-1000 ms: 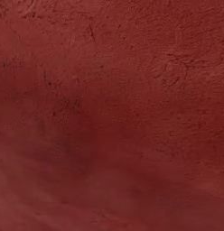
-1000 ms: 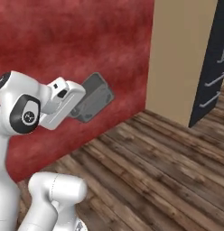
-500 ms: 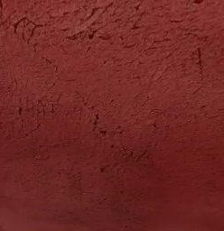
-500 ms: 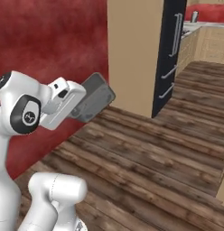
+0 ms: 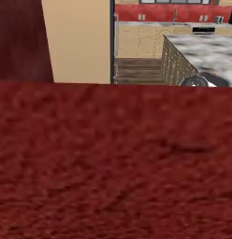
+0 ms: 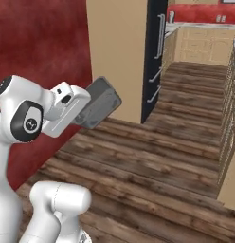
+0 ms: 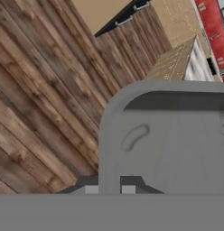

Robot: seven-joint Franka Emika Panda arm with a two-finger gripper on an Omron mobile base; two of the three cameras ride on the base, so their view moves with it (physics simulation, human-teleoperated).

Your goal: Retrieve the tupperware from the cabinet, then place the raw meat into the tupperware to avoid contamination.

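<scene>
My gripper [image 6: 87, 112] is shut on the tupperware [image 6: 101, 101], a grey rectangular container with rounded corners, held out in front of the arm at chest height and tilted. In the hand view the tupperware [image 7: 168, 135] spreads wide right over the gripper [image 7: 109, 189], whose tips grip its near rim. Below it lies the plank floor. The raw meat and the cabinet are out of view.
A red wall [image 5: 113, 163] stands close in front on the left. Ahead are a tall tan panel [image 6: 117, 57] with a dark front and silver handles [image 6: 160, 29], a wooden floor [image 6: 152, 156], and a marble-topped island [image 5: 206, 46] on the right.
The whole picture has swung: the base has turned, so the red wall slides left and the kitchen aisle comes into view. The arm keeps its pose with the tupperware held.
</scene>
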